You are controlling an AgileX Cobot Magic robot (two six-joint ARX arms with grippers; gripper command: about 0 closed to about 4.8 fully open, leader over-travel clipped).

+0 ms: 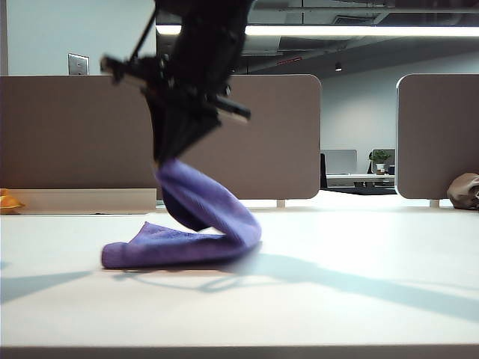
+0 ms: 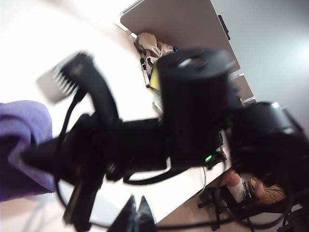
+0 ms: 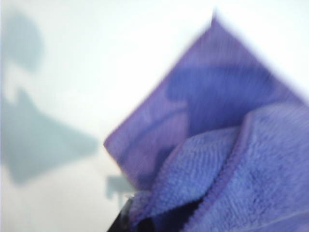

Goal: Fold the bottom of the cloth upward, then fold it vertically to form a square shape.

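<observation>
The purple cloth [image 1: 194, 224] lies partly folded on the white table [image 1: 359, 299], with one end lifted off it. My right gripper [image 1: 168, 155] has reached over to the left side of the exterior view and is shut on that raised end, well above the table. In the right wrist view the fuzzy cloth [image 3: 227, 159] bunches over the right gripper [image 3: 140, 223], hiding most of the fingers. In the left wrist view my left gripper [image 2: 137, 215] is shut and holds nothing; beyond it are the blurred right arm and the cloth [image 2: 24, 145]. The left gripper does not show in the exterior view.
Grey partition panels [image 1: 75, 134] stand along the back of the table. A brownish-grey lump [image 1: 464, 191] sits at the back right, also seen in the left wrist view [image 2: 152, 46]. An orange object [image 1: 7, 202] lies at the far left edge.
</observation>
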